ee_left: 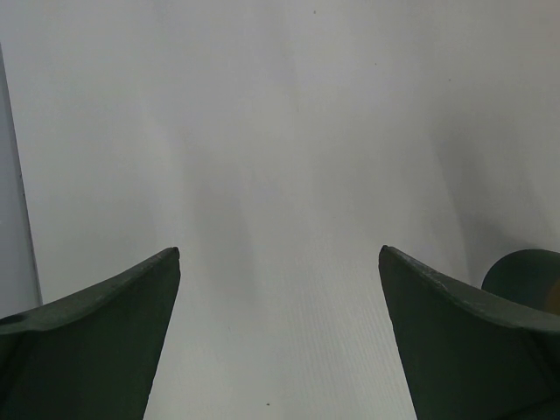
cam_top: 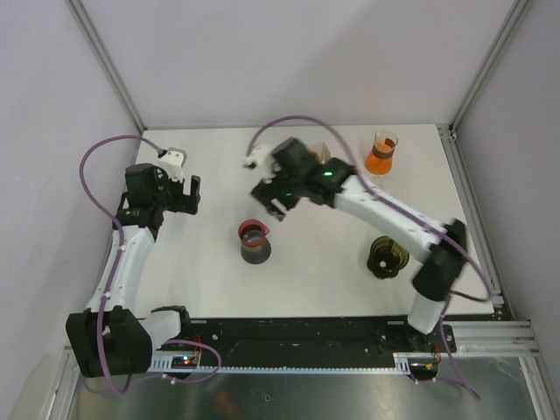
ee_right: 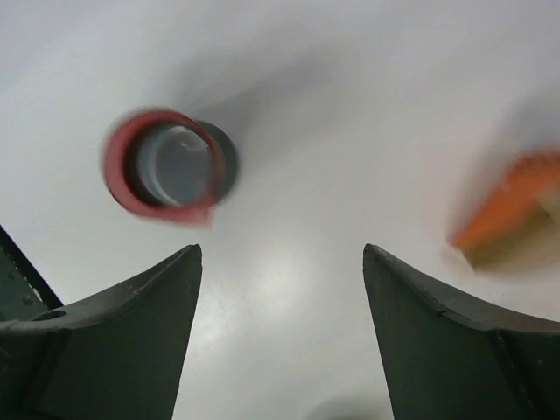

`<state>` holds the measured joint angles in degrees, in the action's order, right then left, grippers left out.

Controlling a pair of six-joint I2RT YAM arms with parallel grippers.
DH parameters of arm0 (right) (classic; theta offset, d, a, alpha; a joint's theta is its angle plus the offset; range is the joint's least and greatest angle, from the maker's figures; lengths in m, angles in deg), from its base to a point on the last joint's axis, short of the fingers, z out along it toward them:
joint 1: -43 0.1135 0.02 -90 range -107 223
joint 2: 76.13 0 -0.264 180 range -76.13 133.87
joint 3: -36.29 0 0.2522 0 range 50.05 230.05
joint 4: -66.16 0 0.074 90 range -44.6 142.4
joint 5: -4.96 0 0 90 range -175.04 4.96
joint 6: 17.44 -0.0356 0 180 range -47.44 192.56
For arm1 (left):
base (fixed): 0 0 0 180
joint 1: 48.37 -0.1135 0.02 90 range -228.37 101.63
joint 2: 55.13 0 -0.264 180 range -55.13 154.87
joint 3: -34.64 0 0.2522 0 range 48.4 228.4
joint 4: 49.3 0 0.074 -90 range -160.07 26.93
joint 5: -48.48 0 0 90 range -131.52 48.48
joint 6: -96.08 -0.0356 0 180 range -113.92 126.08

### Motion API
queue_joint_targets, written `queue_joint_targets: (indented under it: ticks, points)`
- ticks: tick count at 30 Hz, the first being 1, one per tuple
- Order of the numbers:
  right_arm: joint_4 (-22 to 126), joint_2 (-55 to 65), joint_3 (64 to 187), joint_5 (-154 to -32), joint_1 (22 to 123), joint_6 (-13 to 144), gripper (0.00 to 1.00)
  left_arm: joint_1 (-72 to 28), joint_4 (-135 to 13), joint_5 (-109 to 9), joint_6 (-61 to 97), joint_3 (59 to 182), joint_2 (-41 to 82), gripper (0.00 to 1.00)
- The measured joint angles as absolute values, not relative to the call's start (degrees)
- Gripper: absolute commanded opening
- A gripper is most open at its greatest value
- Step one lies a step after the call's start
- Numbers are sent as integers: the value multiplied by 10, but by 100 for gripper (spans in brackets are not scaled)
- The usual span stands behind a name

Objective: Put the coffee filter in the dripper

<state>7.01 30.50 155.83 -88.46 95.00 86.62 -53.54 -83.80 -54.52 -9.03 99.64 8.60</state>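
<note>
- Progress: the task is judged to be at its opening. Nothing is held, and the dripper [cam_top: 388, 256], taken here to be the dark ribbed cone well to the right of the red-rimmed cup [cam_top: 255, 238], shows no paper inside it.
- Coffee filter [cam_top: 325, 156]: judged to be the tan wedge beyond and to the right of the cup, partly hidden behind the right arm. It sits near the beaker of orange liquid [cam_top: 381, 153], and the identification is uncertain at this size. It lies on the table [cam_top: 332, 280], well apart from the dripper.
- Right gripper [cam_top: 273, 203]: hovers just beyond the cup and slightly to its right. Its fingers [ee_right: 131, 324] are spread wide with nothing between them. Its wrist view shows the cup above and to the left of the gap, and a blurred orange-and-tan shape at the right edge.
- Left gripper [cam_top: 194, 194]: hangs to the left of the cup, apart from it. Its fingers are also wide apart, with only bare table visible between them.
- Remaining, by judgement: every working step. The filter must be reached and pinched by one edge, lifted clear, carried across to the dripper on the cup's right, seated point-down in the cone, and released.
</note>
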Motion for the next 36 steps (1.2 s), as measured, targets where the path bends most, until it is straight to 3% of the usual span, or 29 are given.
queue_joint_targets:
  ticks: [4, 10, 12, 17, 23, 31, 36]
  points:
    - [87, 130, 1430, -847, 872, 807, 97, -535, -839, -541, -94, 996, 86, 100]
    - [114, -64, 1227, -828, 668, 690, 99, -535, -845, -549, -94, 1006, 87, 100]
    - [109, -94, 1159, -818, 595, 644, 100, -535, -846, -559, -94, 1017, 91, 100]
    - [90, -122, 1065, -792, 522, 571, 99, -535, -847, -581, -94, 1029, 106, 100]
    - [91, -189, 967, -805, 440, 484, 95, -535, -848, -602, -94, 1038, 120, 100]
    - [76, -218, 934, -806, 436, 441, 75, -535, -850, -604, -99, 1050, 126, 100]
    - [77, -197, 930, -821, 437, 430, 74, -535, -851, -605, -105, 1053, 134, 100]
